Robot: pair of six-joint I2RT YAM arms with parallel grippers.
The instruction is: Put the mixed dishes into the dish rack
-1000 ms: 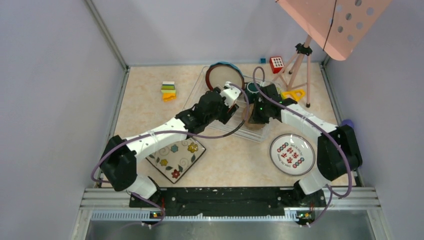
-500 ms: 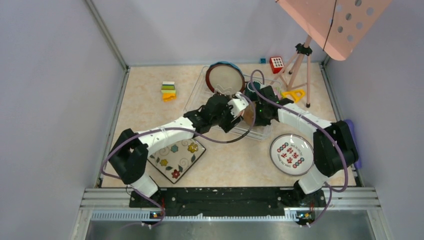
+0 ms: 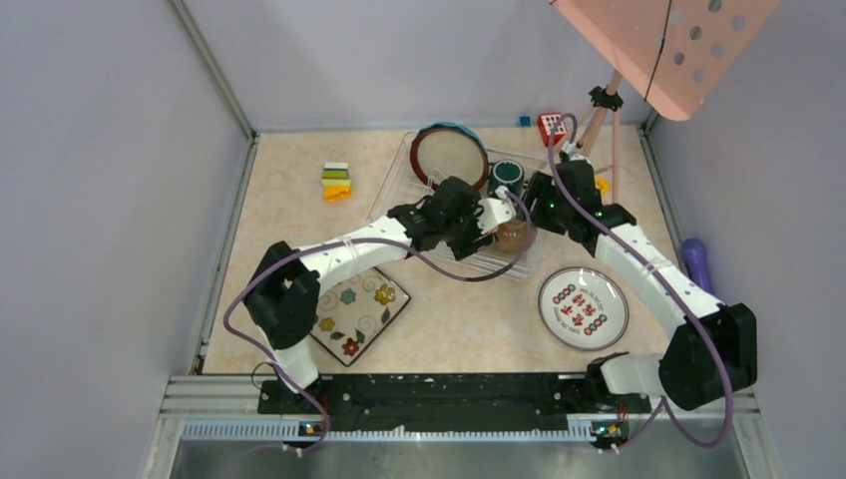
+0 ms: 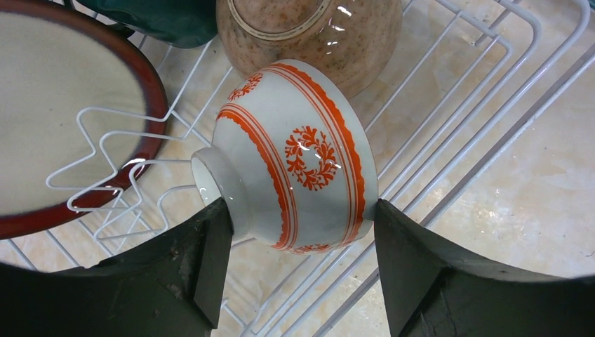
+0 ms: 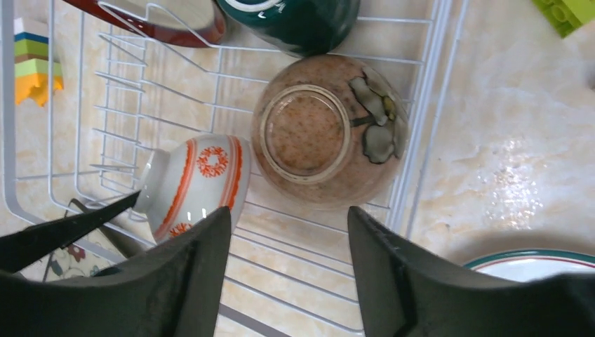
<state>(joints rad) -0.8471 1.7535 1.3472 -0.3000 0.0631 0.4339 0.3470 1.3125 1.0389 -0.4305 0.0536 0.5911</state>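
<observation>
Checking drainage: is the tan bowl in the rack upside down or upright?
Upside down: the tan bowl shows its foot ring facing up.

The beige marbled table [image 3: 299,200] carries the white wire rack [image 3: 392,190] at the back centre. Near the front lie two plates, well apart — the floral plate [image 3: 351,317] left, the red-marked plate [image 3: 583,307] right. Stacked blocks [image 3: 336,182] sit back left, a red block [image 3: 551,124] beside the tripod [image 3: 599,112] back right — a purple cylinder [image 3: 695,259] at the right edge.

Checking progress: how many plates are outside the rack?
2: square floral plate lying near-left of the dish rack, white red-marked plate near-right of it. The left arm could hide more.
</observation>
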